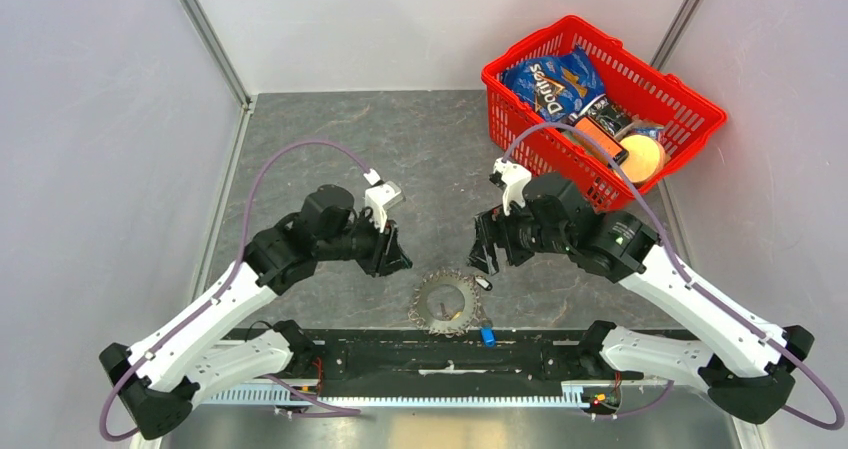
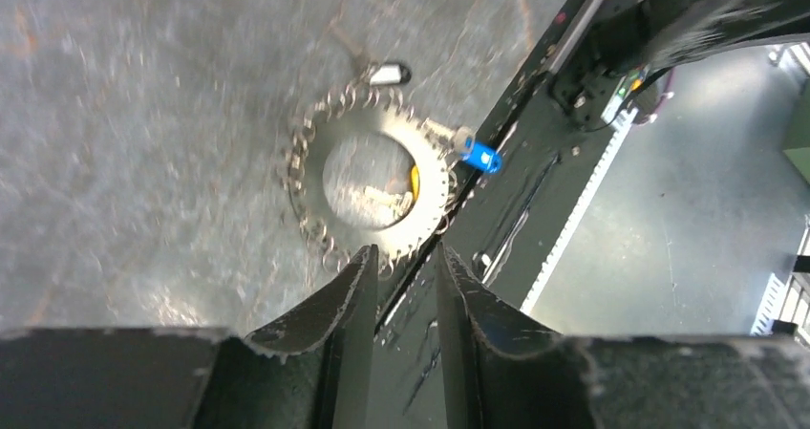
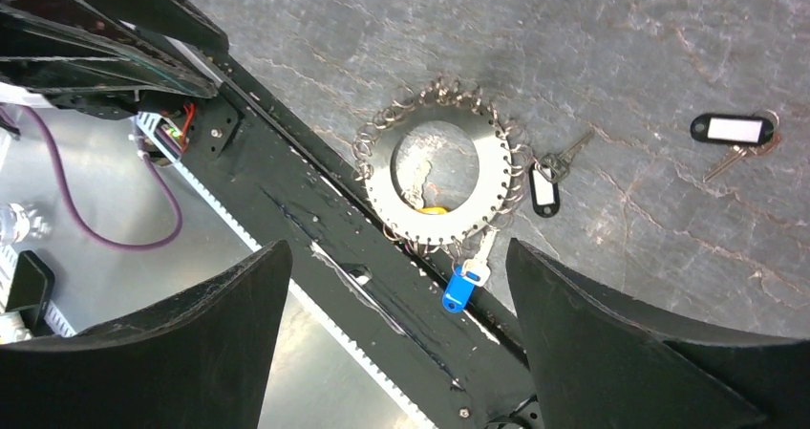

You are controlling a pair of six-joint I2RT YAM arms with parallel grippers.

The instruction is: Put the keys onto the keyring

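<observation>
Right wrist view: keyring [image 3: 487, 176] lies flat at the table's near edge, against the black base rail [image 3: 315, 247]. Blue tag [image 3: 460, 290] rests on the rail, seemingly joined to the ring. Yellow tag [image 3: 432, 209] shows in the hole. Near black tag [image 3: 543, 190] sits just beside the rim, attachment unclear. Far black tag [image 3: 734, 129] lies well apart, likely still to do. Right gripper [image 3: 398, 246] is spread wide and empty; left gripper [image 2: 406, 252] is narrowly parted and empty. Open table lies beyond the ring; the rail crowds the near side.

A red plastic basket [image 1: 655, 77] stood at the far right of the grey, stone-patterned surface [image 1: 420, 149], hard against the pale right wall [image 1: 790, 59]. Inside it lay a blue Doritos bag [image 1: 555, 84], a dark packet [image 1: 610, 119] just beside the bag, and a round orange item [image 1: 643, 156] at the near corner.
</observation>
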